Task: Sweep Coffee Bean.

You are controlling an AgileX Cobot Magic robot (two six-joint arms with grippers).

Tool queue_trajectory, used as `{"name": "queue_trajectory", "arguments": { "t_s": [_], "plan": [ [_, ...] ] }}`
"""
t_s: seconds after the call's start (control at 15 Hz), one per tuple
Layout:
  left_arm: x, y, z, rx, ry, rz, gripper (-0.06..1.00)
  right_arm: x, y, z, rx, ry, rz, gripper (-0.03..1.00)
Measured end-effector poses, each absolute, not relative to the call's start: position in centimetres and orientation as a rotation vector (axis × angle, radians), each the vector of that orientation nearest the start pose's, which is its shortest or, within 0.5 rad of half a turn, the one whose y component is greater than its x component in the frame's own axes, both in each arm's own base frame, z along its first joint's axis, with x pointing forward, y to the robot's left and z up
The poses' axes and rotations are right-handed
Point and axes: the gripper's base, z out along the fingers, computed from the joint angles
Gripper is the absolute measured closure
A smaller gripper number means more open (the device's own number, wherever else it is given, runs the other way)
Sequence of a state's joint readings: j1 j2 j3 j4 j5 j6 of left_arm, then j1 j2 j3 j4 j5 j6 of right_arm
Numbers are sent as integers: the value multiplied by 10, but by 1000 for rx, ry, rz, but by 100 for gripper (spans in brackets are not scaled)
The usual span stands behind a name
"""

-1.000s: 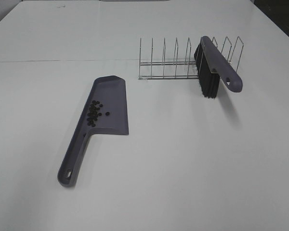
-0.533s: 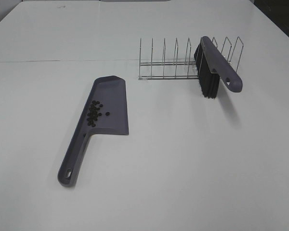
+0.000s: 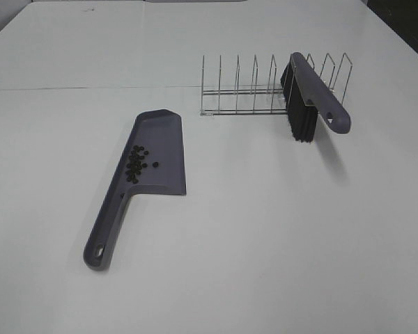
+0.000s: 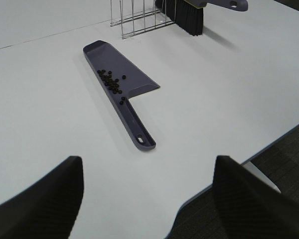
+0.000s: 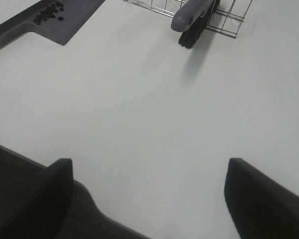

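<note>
A cluster of tiny dark coffee beans [image 3: 136,163] lies in the grey-purple dustpan [image 3: 160,153], which rests flat on the white table, handle toward the near left. The beans [image 4: 111,81] and dustpan [image 4: 120,69] also show in the left wrist view, and in the right wrist view [image 5: 48,13]. The brush [image 3: 310,97], grey-purple with black bristles, sits in the wire rack [image 3: 251,90]. My left gripper [image 4: 148,194] and right gripper [image 5: 147,194] are open and empty, back near the table's near edge, far from everything. Neither shows in the exterior view.
The wire rack stands at the back right with several empty slots. A seam runs across the table [image 3: 56,88] behind the dustpan. The table's near edge and dark floor [image 4: 284,154] show in both wrist views.
</note>
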State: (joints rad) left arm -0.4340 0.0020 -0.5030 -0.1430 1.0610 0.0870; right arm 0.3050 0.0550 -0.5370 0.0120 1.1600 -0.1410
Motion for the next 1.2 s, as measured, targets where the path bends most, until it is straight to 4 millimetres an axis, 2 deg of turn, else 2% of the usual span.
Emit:
{"name": "queue_trajectory", "arguments": {
  "t_s": [0.4,1.2],
  "plan": [
    [-9,-8,279,545,1981,-375,26,-3,13,278,-546,2044,256,23],
    [-9,-8,279,545,1980,-375,26,-3,14,278,-559,2039,260,24]
  ]
}}
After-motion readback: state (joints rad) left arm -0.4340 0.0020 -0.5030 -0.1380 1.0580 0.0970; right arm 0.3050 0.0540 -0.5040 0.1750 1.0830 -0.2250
